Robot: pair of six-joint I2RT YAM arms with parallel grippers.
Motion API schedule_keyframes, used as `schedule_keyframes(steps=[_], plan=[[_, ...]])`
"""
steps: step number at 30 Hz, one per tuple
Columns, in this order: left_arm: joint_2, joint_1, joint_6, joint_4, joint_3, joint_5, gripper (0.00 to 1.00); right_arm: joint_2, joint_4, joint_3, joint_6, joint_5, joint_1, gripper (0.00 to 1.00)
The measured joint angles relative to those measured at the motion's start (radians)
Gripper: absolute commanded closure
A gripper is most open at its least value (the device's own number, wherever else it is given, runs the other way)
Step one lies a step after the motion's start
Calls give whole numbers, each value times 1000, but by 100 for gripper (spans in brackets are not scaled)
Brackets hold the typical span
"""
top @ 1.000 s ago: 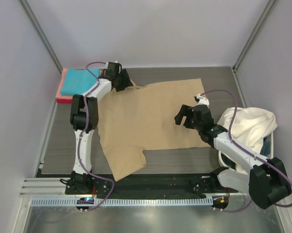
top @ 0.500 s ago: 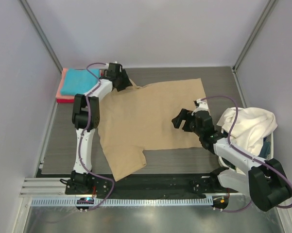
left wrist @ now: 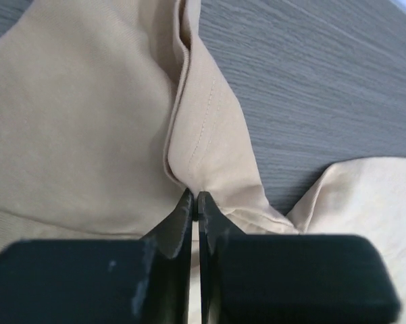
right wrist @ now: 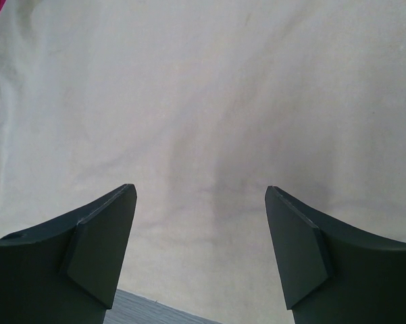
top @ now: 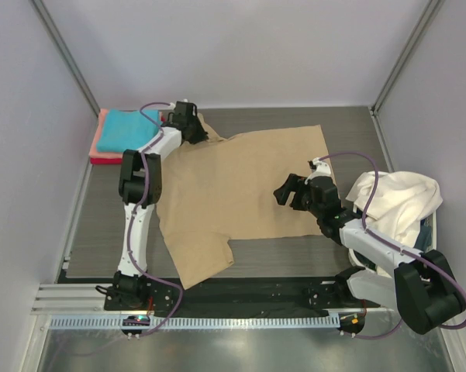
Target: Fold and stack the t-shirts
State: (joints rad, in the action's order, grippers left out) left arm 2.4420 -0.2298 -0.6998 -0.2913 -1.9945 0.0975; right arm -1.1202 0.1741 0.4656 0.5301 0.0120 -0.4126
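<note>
right gripper spread wide, tan t-shirt filling most of view beneath

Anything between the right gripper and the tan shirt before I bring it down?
Nothing visible. The right gripper is open directly above bare fabric of the tan shirt, and the wrist view shows only cloth and a strip of table between its fingers.

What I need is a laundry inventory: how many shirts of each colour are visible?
tan t-shirt: 1
turquoise t-shirt: 1
salmon-pink t-shirt: 1
red t-shirt: 1
cream-white t-shirts: at least 1, heaped together
Total: at least 5
</note>
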Motion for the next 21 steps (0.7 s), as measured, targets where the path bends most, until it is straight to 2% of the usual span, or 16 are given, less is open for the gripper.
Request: schedule_keyframes(steps=[9, 10, 12, 14, 15, 17, 18, 19, 21], plan=[[42, -20, -2, -14, -135, 1, 100, -13, 6, 2, 0, -14, 0, 19], [53, -24, -2, -12, -166, 1, 96, -18, 6, 3, 0, -18, 0, 19], [99, -35, -1, -1, -270, 11, 69, -29, 6, 6, 0, -25, 0, 18], [180, -47, -1, 25, -422, 39, 18, -37, 6, 8, 0, -31, 0, 15], [232, -55, -3, 38, -513, 59, 0, -41, 6, 10, 0, -34, 0, 13], [312, -72, -14, 51, -652, 109, 0, -46, 5, 16, 0, -34, 0, 11], [314, -81, -11, 56, -642, 128, 0, -46, 3, 20, 0, -34, 0, 11], [289, -89, -1, 56, -600, 135, 0, -44, 0, 24, 0, -33, 0, 11], [190, -105, 21, 44, -423, 130, 0, -24, -24, 35, -1, -13, 0, 9]])
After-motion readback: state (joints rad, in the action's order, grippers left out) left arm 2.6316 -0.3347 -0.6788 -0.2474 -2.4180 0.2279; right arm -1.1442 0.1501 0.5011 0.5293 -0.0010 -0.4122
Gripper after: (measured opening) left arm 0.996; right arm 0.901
